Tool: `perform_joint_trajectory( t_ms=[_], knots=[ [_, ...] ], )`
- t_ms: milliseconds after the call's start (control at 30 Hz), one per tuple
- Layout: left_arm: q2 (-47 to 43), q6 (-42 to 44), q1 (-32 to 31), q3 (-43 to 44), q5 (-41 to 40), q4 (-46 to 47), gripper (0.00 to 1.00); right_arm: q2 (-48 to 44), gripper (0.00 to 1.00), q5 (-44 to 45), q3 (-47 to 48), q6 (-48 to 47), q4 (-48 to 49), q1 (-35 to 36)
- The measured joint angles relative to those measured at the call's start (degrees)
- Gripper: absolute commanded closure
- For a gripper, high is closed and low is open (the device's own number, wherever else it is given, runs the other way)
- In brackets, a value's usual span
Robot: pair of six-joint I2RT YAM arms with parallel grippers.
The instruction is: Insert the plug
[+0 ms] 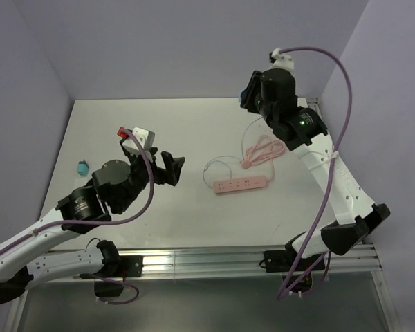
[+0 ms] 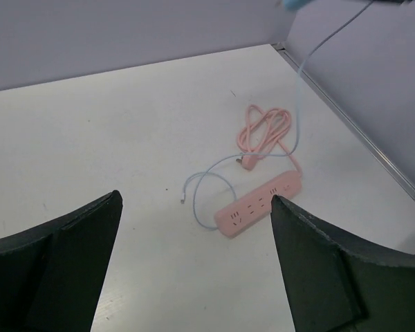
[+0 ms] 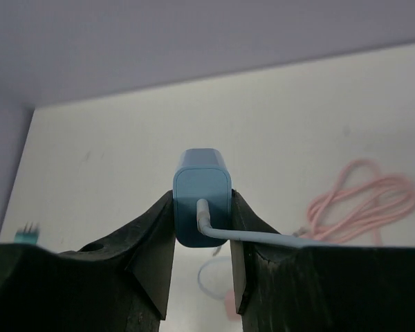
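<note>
Right wrist view: right gripper (image 3: 202, 232) clamped on light-blue plastic charger block (image 3: 202, 187); small teal-green plastic plug (image 1: 81, 167) lies on white table (image 1: 194, 124), far left; left gripper (image 2: 194, 200) spread wide.

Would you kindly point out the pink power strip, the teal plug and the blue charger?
pink power strip (image 1: 241, 184), top view, middle of its socket face.
teal plug (image 1: 81, 167), top view, centre of its body.
blue charger (image 3: 202, 183), right wrist view, rear face above the cable.
</note>
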Motion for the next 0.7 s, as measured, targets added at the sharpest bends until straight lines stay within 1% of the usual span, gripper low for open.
perform_joint_trajectory(
  t_ms=[33, 133, 300, 433, 533, 600, 700],
  knots=[
    [0.3, -0.5, 0.0, 0.0, 0.0, 0.0, 0.09, 0.0, 1.0, 4.9, 2.4, -1.6, 0.4, -0.3],
    [2.2, -2.6, 0.0, 0.0, -0.1, -0.1, 0.09, -0.4, 1.0, 15.0, 5.9, -5.8, 2.4, -1.6],
    [7.7, -6.3, 0.4, -1.5, 1.8, -0.3, 0.13, -2.8, 1.0, 24.9, 6.1, -13.0, 6.2, -6.9],
    [12.2, -8.7, 1.9, -1.8, 6.1, -0.3, 0.14, -4.2, 1.0, 28.4, 6.3, -16.4, 8.0, -10.7],
    [15.0, -10.1, 3.4, -1.8, 9.5, -0.1, 0.16, -4.4, 1.0, 29.3, 6.0, -16.5, 7.8, -11.6],
    [17.1, -11.2, 4.3, -1.8, 11.3, 0.0, 0.18, -5.0, 1.0, 28.9, 4.1, -15.1, 7.2, -11.6],
    [20.3, -13.1, 5.8, -1.8, 14.0, 0.1, 0.21, -6.8, 1.0, 26.7, -2.1, -11.8, 5.4, -11.6]
  ],
)
